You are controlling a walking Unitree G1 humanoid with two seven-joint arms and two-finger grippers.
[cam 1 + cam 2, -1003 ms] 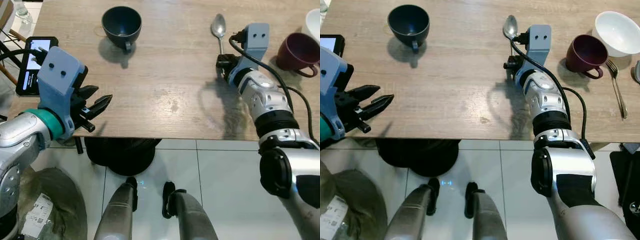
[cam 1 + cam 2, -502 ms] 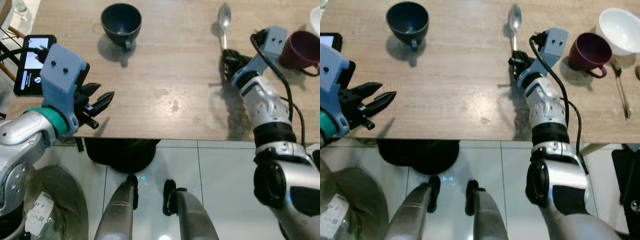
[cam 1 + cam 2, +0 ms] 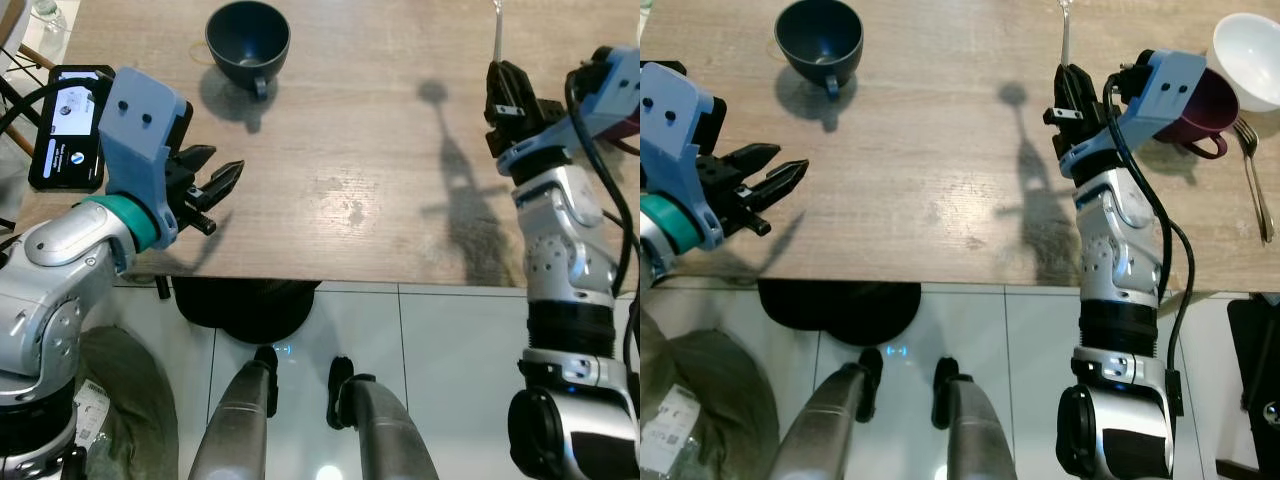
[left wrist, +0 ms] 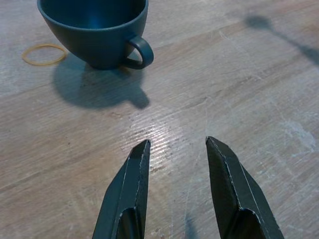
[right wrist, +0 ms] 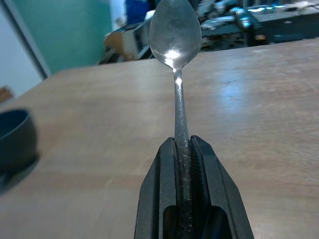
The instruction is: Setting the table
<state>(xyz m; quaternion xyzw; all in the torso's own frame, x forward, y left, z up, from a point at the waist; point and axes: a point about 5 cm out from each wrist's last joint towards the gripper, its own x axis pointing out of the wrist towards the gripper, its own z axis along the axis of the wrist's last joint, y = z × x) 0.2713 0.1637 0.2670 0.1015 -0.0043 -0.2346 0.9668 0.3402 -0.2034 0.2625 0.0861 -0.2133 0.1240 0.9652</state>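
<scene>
My right gripper (image 3: 1072, 92) is shut on the handle of a silver spoon (image 5: 176, 45) and holds it up off the wooden table (image 3: 340, 150), bowl pointing away from me. The spoon's shaft (image 3: 1066, 25) runs out past the top of the head views, and its shadow lies on the wood to the left. A dark blue cup (image 3: 247, 38) stands at the far left, handle toward me. My left gripper (image 3: 215, 185) hovers open over the near left edge, empty, pointing toward the cup (image 4: 94, 27).
A maroon cup (image 3: 1205, 105), a white bowl (image 3: 1250, 45) and a fork (image 3: 1255, 180) sit at the far right. A phone (image 3: 65, 125) lies at the left edge. A yellow rubber band (image 4: 44, 54) lies by the blue cup. White tiled floor is below.
My right gripper has lifted the spoon off the table and raised it; its shadow now falls on the wood. The left arm has shifted slightly inward.
</scene>
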